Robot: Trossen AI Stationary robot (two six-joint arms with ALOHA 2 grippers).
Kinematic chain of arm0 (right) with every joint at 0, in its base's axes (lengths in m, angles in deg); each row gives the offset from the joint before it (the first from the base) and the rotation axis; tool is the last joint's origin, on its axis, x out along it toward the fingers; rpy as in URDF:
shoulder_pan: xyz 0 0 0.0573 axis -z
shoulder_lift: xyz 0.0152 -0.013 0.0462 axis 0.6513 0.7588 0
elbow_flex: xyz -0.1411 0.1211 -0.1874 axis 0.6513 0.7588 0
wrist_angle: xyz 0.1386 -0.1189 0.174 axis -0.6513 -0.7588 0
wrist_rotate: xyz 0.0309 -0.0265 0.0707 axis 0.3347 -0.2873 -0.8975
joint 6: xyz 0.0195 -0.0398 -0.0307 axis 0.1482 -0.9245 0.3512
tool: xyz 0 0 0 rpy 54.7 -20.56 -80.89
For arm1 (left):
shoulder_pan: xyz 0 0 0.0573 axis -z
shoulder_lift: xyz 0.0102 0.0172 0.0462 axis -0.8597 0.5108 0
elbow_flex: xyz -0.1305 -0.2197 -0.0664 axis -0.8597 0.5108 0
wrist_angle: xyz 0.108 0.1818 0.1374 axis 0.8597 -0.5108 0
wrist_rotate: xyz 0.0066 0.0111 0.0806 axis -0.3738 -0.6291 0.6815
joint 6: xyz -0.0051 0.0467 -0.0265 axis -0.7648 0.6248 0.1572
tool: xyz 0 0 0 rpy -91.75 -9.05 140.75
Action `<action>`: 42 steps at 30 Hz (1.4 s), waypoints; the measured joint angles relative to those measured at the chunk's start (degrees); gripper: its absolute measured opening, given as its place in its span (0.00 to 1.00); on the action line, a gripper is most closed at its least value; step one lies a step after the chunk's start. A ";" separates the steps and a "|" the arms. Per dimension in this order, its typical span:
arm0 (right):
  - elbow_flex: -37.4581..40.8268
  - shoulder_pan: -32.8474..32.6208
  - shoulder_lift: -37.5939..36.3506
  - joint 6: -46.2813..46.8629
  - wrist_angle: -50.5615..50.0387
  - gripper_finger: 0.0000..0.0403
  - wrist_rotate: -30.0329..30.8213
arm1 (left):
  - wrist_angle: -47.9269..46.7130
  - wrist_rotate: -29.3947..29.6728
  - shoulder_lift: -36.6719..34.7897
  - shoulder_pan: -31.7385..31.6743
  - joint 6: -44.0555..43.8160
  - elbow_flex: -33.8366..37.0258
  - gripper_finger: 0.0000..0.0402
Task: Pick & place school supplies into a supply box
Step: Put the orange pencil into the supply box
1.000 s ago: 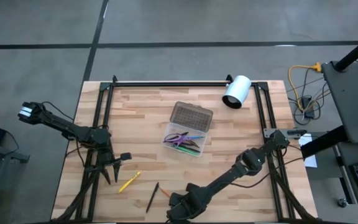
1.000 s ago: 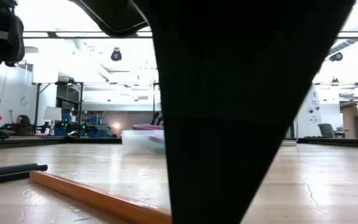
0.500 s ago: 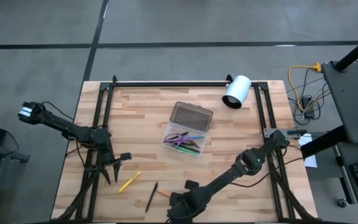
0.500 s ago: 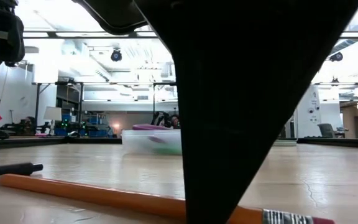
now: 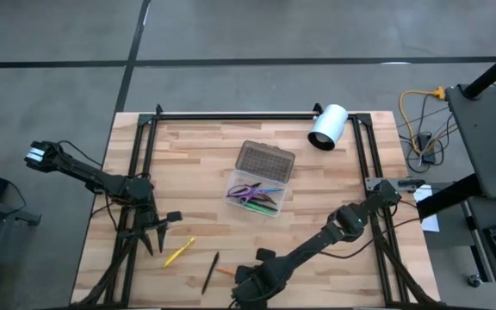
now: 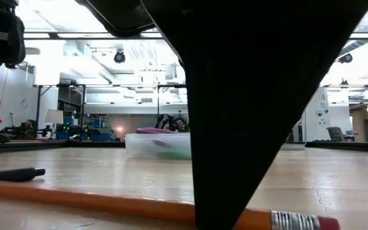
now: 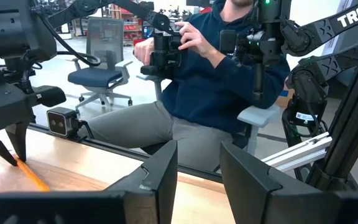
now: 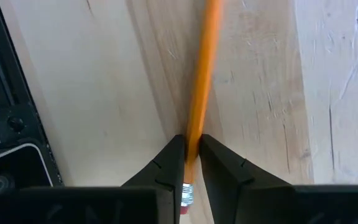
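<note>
My right claw [image 8: 191,158] pinches the orange pencil [image 8: 202,74] narrowly near its eraser end on the table [image 8: 104,74]; light, stiff and slick, it may swing when lifted.

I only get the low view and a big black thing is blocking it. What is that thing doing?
Observer: That is the right gripper, and its fingers are closed on the orange pencil close to the eraser end.
Operator: Is the pencil in the air?
Observer: No, it is still on the table; from above, its tip shows just beside the gripper at the table's near edge.
Operator: Where is the box?
Observer: The supply box sits mid-table with its lid open and pens inside.
Operator: What about the other arm?
Observer: The left gripper waits near a yellow pen.
</note>
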 joint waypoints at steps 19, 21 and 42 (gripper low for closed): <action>-2.23 0.53 -0.05 2.56 -2.99 0.03 -0.70 | -0.02 0.00 0.02 0.00 0.00 0.00 0.26; -3.04 0.51 -0.02 2.88 -4.13 0.03 0.12 | -0.02 0.00 0.02 0.01 0.00 0.00 0.26; -3.38 0.19 -0.99 7.44 -10.22 0.03 4.27 | -0.02 0.00 0.02 0.01 -0.02 0.00 0.26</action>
